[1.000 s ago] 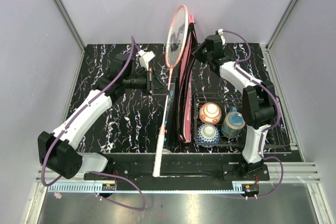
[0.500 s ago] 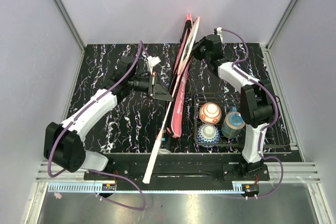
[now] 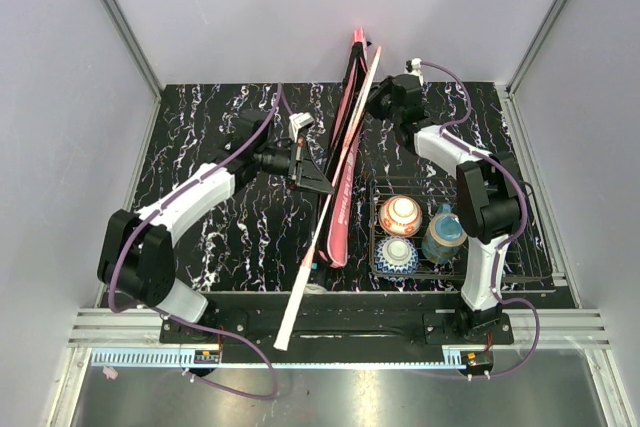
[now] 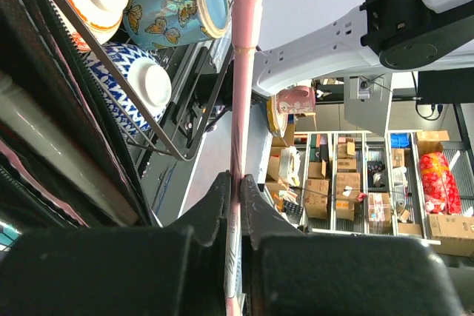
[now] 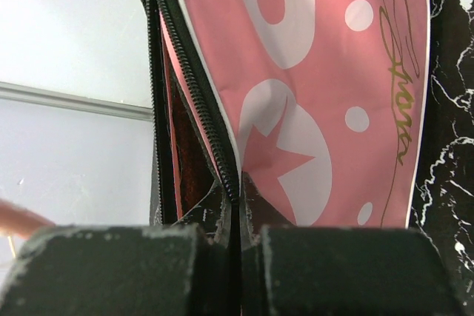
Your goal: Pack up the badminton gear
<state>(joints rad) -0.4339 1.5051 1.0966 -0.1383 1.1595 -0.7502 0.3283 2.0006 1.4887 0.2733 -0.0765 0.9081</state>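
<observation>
By my reading, the packing was only partway done. The left tool [image 3: 303, 169] was clenched on the shaft of one of the two rackets [image 3: 298, 287] in view. It held the racket edge-on, with the head up at the mouth of the single pink cover [image 3: 340, 212]. The cover stood on its edge, and the right tool [image 3: 374, 99] pinched its zipper edge. The racket was not fully inside and the zip was not closed. The other racket's handle could be made out in the cover. One basket [image 3: 530, 257] held two bowls [image 3: 400, 215] and one cup [image 3: 443, 235].
</observation>
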